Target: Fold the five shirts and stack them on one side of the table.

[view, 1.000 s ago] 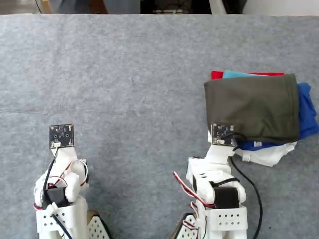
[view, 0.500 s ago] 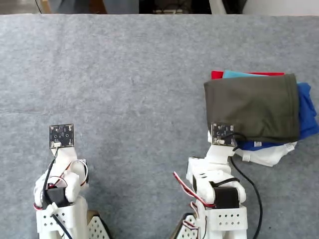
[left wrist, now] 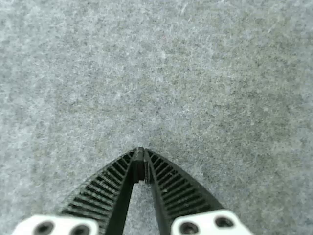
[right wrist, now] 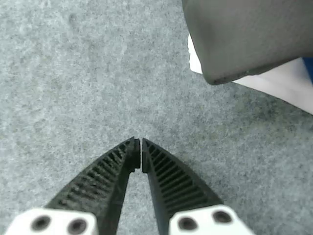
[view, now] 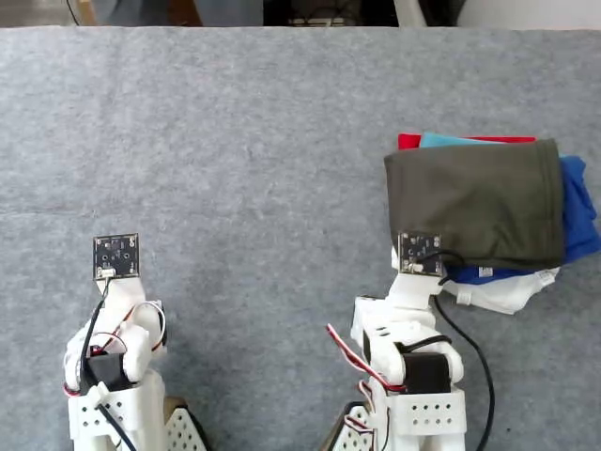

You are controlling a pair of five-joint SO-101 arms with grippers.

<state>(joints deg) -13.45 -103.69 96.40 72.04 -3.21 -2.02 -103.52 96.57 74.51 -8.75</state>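
Nothing has moved over the last second. On the grey felt table (view: 244, 141), the left gripper (left wrist: 140, 157) is parked at 7 o'clock with its jaws pressed together, empty, over bare felt. The right gripper (right wrist: 137, 148), at 5 o'clock, is likewise closed on nothing, just beside the stack's near corner. The stack lies at 3 o'clock: the folded olive-grey shirt (view: 474, 202) is on top, with the royal blue shirt (view: 580, 211), white shirt (view: 498, 291), red shirt (view: 408, 141) and pale turquoise shirt (view: 451, 139) beneath. Five colours counted, so the task is judged complete.

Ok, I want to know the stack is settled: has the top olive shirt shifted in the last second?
No. In the high view the olive shirt keeps its place against the red shirt under it and the far edge of the table.
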